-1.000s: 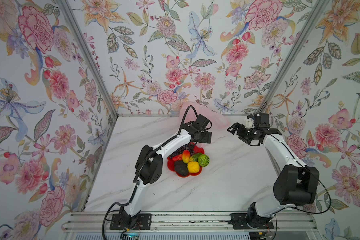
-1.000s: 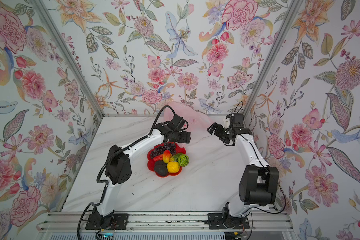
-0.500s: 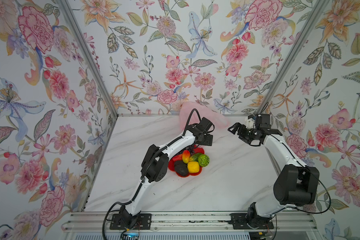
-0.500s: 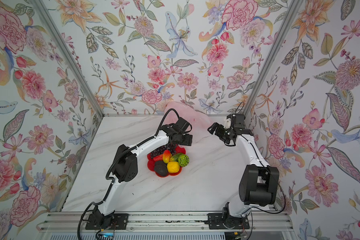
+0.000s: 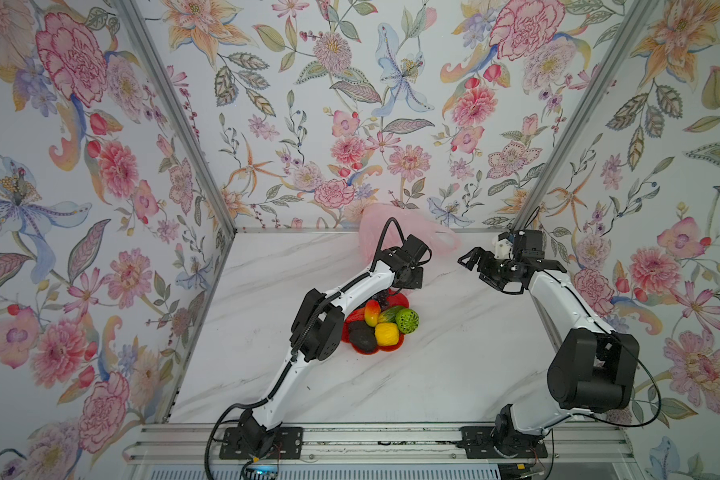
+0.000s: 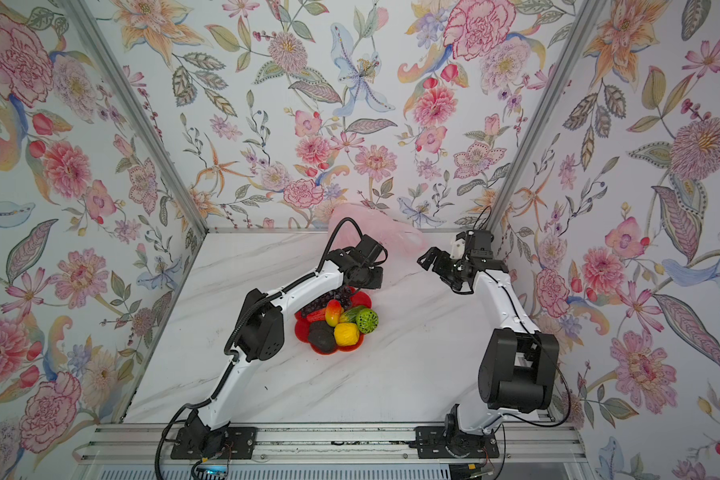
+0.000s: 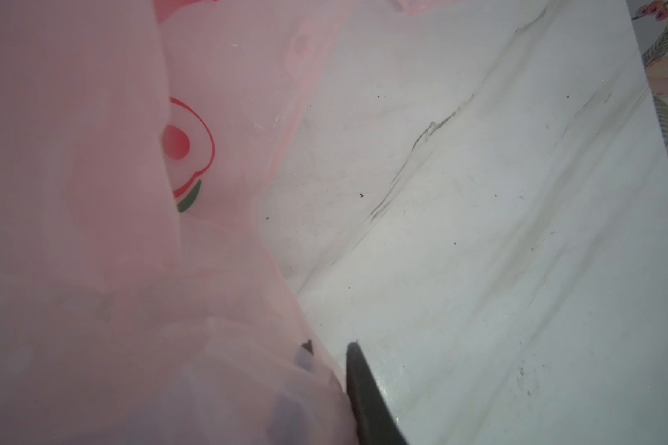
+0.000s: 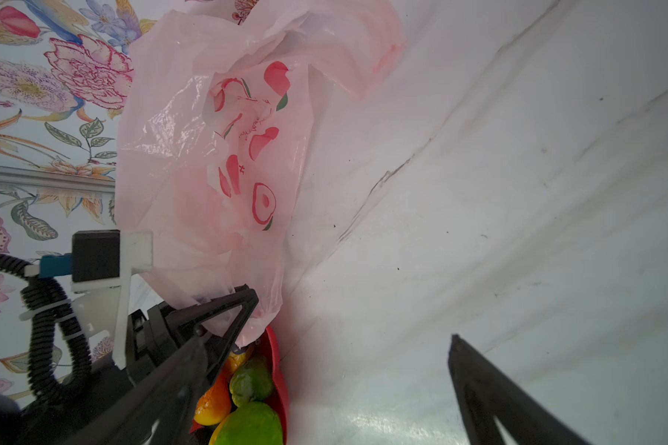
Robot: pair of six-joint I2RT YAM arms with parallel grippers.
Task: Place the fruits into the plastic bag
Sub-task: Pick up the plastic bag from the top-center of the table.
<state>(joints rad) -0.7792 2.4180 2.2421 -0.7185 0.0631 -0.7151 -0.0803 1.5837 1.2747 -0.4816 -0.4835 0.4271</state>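
The pale pink plastic bag [image 5: 374, 226] lies crumpled at the back of the table against the wall. My left gripper [image 7: 330, 366] is shut on the bag's near edge, with film draped over one finger. The right wrist view shows that grip, the left gripper [image 8: 245, 308] pinching the bag [image 8: 193, 154] just above the plate. The fruits [image 5: 385, 328] sit piled on a red plate [image 5: 375, 352]: lemon [image 5: 386, 334], green netted ball [image 5: 407, 320], mango [image 5: 371, 311], dark avocado [image 5: 362, 338], grapes [image 6: 325, 303]. My right gripper [image 5: 472, 259] hangs open and empty to the right of the bag.
Floral walls close in the marble table [image 5: 454, 353] on the left, back and right. The left arm's elbow [image 5: 316, 332] hangs just left of the plate. A metal rail [image 5: 371, 440] with both arm bases runs along the front edge.
My left gripper has moved down at the bag and closed on its edge. The right gripper has stayed open and almost still.
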